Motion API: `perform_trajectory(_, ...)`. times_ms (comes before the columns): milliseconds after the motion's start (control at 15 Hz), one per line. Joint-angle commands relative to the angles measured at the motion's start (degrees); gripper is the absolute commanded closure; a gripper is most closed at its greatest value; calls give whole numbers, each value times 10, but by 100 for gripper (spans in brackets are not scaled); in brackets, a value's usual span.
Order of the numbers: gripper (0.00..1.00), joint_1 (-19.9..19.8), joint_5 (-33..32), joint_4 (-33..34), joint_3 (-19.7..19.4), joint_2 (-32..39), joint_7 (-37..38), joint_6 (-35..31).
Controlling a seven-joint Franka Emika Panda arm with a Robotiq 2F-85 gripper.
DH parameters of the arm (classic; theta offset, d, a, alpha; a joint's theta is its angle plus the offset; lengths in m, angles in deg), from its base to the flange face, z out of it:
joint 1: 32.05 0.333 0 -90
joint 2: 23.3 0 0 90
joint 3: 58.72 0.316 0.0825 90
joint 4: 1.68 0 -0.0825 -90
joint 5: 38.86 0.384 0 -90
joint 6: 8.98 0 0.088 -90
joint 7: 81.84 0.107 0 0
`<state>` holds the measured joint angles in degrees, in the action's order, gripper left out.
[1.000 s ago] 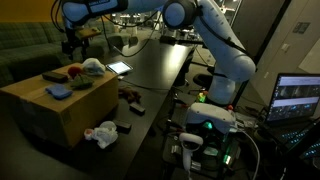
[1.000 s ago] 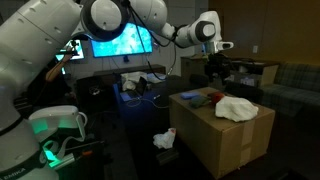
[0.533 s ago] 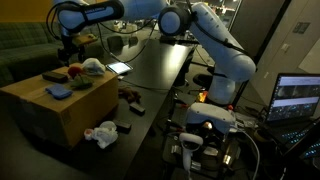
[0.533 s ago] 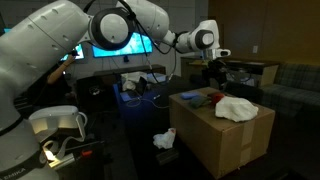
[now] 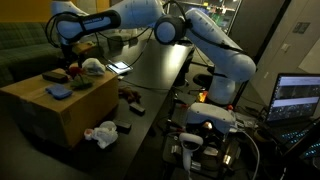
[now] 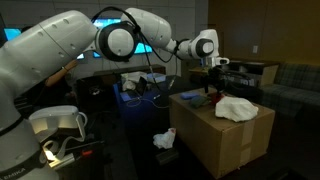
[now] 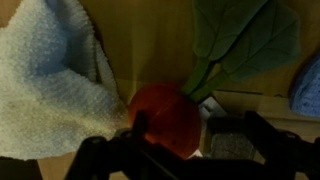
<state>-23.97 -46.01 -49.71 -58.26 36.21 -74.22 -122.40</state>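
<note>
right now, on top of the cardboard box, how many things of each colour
white terry cloth: 1
blue folded cloth: 1
red round toy vegetable with a green leaf: 1
black rectangular object: 1
total that can be made out on the brown cardboard box: 4

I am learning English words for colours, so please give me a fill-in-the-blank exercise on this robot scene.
1. In the wrist view, the round toy vegetable just in front of the gripper is ___ in colour.
2. Its leaves are ___.
3. The towel lying beside it is ___.

Missing words: red; green; white.
</note>
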Motion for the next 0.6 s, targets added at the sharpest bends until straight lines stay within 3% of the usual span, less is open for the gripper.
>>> perform_trajectory(0, 0, 5, 6, 64, -5, 43, -16, 14)
perform_trajectory(200, 0, 6, 5, 80, -6, 60, -17, 15)
perform_trajectory(267, 25, 2, -1, 80, 0, 61, -15, 13)
perform_trajectory(333, 27, 1, 0, 83, 0, 61, -14, 16)
perform_trajectory(533, 51, 1, -5, 87, -6, 61, -5, 16)
